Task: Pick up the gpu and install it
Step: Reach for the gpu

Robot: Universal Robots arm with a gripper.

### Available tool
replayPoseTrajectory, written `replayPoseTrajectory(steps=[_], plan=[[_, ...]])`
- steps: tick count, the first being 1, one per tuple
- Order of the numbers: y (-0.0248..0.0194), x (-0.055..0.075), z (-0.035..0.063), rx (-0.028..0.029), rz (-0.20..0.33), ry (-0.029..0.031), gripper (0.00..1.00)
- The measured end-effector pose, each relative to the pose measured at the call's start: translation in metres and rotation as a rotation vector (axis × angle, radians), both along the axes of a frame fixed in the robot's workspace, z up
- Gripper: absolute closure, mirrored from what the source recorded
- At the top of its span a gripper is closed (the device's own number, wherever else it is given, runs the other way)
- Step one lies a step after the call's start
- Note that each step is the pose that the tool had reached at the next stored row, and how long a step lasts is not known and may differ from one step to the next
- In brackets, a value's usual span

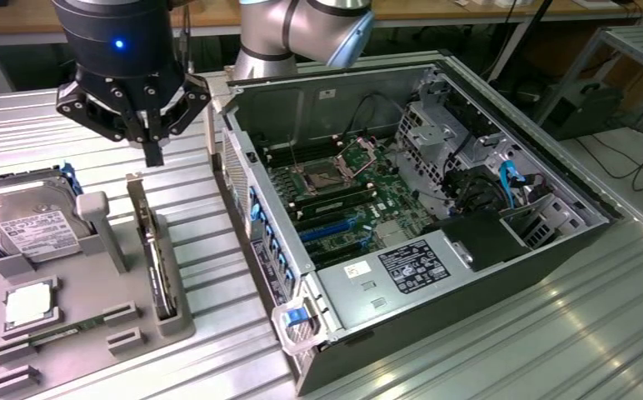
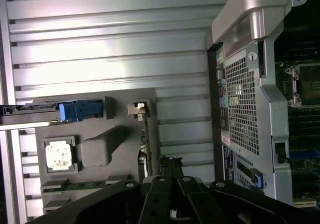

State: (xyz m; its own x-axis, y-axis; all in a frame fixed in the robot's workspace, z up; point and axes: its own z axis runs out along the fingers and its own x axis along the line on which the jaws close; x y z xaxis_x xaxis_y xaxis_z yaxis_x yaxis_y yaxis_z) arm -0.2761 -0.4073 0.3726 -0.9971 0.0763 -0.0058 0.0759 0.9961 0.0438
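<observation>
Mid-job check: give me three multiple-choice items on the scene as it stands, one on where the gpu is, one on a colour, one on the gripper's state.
1. Where is the gpu?
A. on edge in the holder beside the computer case
B. seated inside the case
C. flat on top of the case

2. What colour is the holder?
A. red
B. yellow
C. grey

3. How is the gripper?
A. open around the gpu
B. shut, holding nothing
C. shut on the gpu

Answers:
1 A: the card stands upright in a slot of the holder, outside the case.
2 C: its base is plain grey.
3 B: its fingers meet, hanging above the holder and apart from the gpu.
</observation>
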Motion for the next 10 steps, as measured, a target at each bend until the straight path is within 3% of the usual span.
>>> replayPoseTrajectory(steps=[10], plan=[[-0.0012,-0.0105,-0.0015,0.0000,0.000,0.0013,0.89]])
